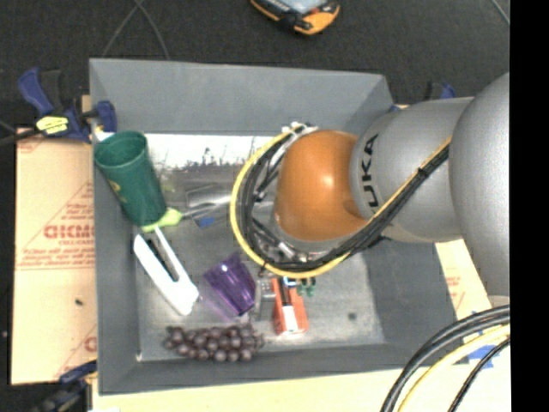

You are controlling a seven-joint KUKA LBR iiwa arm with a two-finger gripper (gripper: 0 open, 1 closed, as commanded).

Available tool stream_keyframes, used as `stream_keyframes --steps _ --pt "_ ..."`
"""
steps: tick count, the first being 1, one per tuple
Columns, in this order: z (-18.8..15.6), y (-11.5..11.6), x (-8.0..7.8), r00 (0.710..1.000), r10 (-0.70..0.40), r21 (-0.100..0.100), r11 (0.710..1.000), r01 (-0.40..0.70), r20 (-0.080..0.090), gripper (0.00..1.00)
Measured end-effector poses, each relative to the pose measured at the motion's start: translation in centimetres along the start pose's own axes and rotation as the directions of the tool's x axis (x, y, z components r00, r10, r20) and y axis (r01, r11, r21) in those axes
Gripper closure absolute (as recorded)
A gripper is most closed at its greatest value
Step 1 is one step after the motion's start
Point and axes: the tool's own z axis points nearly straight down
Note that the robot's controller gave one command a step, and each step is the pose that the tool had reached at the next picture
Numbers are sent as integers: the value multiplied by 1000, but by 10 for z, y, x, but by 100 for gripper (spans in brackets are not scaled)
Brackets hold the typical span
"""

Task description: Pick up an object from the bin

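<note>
Grey metal bin (pixel 257 101): sloped walls around a flat floor, with a few loose things lying mostly in its left and lower parts.
Arm (pixel 446 170): thick grey links that come in from the right and cover the right half of the bin.
Writing: black letters "UKA" read on the grey link next to the orange cover (pixel 313 187).
Cables (pixel 243 197): a yellow and black bundle looped round the left side of the orange cover.
Gripper (pixel 287 286): low over the floor near the bin's middle, mostly hidden beneath the orange cover.
Jaws: I cannot tell whether they are apart or together.
Orange-red oblong thing (pixel 290 316): lies on the floor directly under the gripper, near the lower middle of the bin; its kind is unclear.
Purple translucent cup (pixel 230 288): on its side, just left of the gripper.
Dark purple grape bunch (pixel 213 343): along the lower wall, below the purple cup.
White oblong case (pixel 165 273): left of the purple cup, with a dark slot.
Green cup (pixel 130 178): tipped against the left wall.
</note>
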Motion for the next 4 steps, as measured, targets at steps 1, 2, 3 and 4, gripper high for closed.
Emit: stream_keyframes --steps 1,2,3,4 --pt "-4 0 -2 1000 5 -1 1000 -5 7 0" --pt "59 37 26 987 -163 0 987 163 19 0" --pt "9 30 -20 975 -222 0 975 222 9 0" --pt "31 54 30 996 -86 -1 996 86 17 0"
